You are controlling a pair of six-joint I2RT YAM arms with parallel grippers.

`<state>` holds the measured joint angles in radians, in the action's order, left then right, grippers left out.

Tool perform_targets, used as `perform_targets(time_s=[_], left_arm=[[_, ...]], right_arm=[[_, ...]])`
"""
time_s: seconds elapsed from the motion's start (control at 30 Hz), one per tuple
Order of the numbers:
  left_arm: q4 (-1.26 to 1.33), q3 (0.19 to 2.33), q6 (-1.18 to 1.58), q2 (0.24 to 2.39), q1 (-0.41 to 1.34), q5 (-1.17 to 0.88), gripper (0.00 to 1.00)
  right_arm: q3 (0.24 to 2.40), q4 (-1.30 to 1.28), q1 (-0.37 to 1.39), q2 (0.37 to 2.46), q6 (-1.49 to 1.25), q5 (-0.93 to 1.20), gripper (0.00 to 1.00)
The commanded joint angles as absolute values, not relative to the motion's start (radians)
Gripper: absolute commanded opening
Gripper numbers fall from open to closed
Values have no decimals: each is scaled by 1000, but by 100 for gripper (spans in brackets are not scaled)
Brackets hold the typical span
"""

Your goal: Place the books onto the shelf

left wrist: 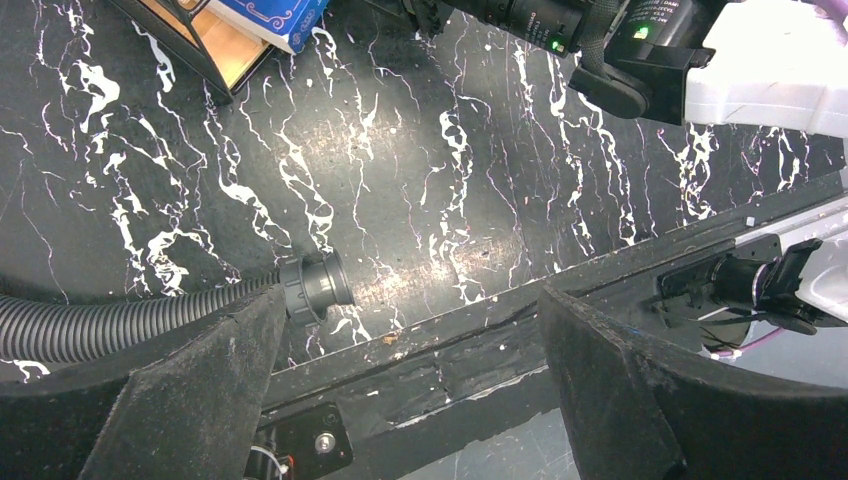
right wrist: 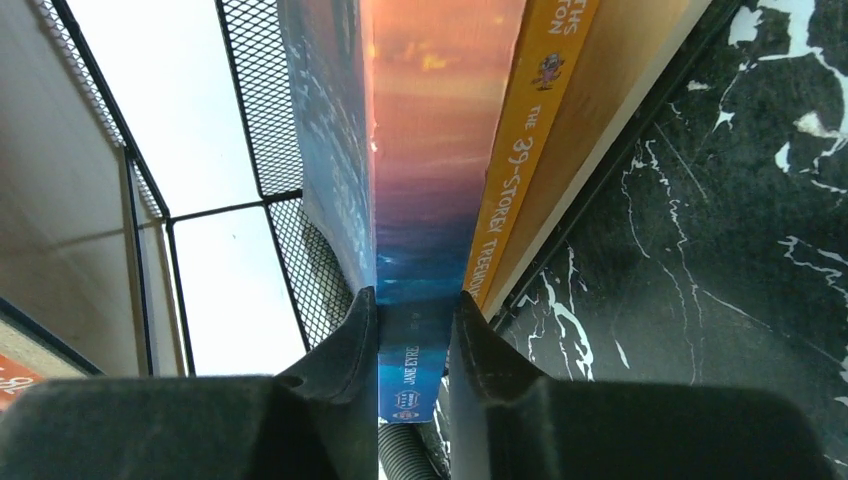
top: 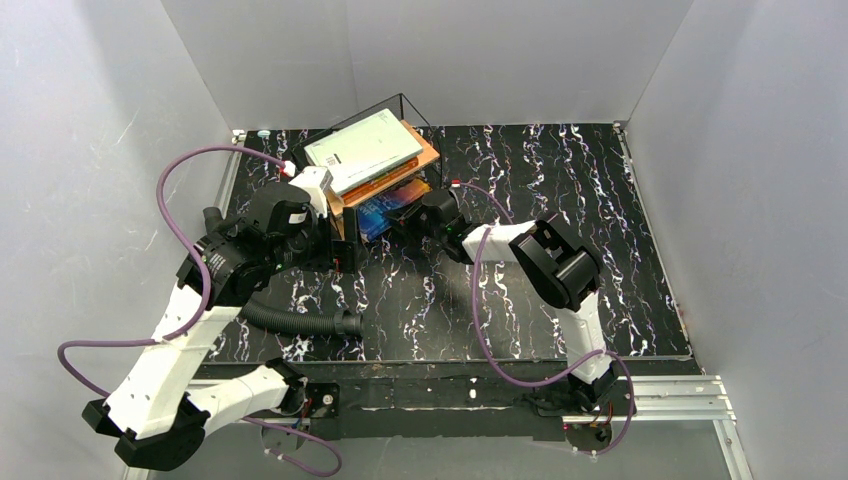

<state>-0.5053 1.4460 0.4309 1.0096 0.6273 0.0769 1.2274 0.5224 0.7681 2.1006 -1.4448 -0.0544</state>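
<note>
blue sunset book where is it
In the top view the blue sunset book sits in the lower tier of the shelf, left of centre, pinched by the right claw beside an orange-spined book.

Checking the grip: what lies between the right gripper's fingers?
The blue sunset book: its spine sits pinched between the fingers of the right gripper, shown in the right wrist view.

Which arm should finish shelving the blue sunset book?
Right: the right claw grips the thin blue book with an orange sunset cover inside the black wire shelf. The left claw hangs open over the marbled table.
</note>
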Motion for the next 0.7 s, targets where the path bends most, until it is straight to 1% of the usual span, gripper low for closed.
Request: perform_targets(time_s=[0.0,0.03,0.3,0.33,0.4,0.5,0.53,0.57,0.67], left_arm=[[-537,1428,428,1001,623,75,98],[-537,1428,428,999,623,76,98],[-543,1433,433,1002,623,69,98],[-546,1434,433,1003,623,70,98],[-554,1441,430,1007,623,71,98],[-559,1445,430,1005,623,73,98],[-560,1445,430,1005,623,75,98],[-561,1445,428,1005,623,77,98],[-563,1446,428,1004,623,78,98]], right_arm=[[1245,645,775,2069,-1443,-39,5],[1249,659,775,2073,-1447,-38,1],[1337,633,776,2121,-1478,-87,1],[1343,630,775,2128,-1489,-93,6],[1354,635,776,2145,-1506,-95,10],[1375,639,777,2162,-1518,-92,12],[1378,638,777,2164,-1519,-91,15],[1378,638,778,2162,-1519,-88,20],[1343,629,778,2131,-1522,-92,45]])
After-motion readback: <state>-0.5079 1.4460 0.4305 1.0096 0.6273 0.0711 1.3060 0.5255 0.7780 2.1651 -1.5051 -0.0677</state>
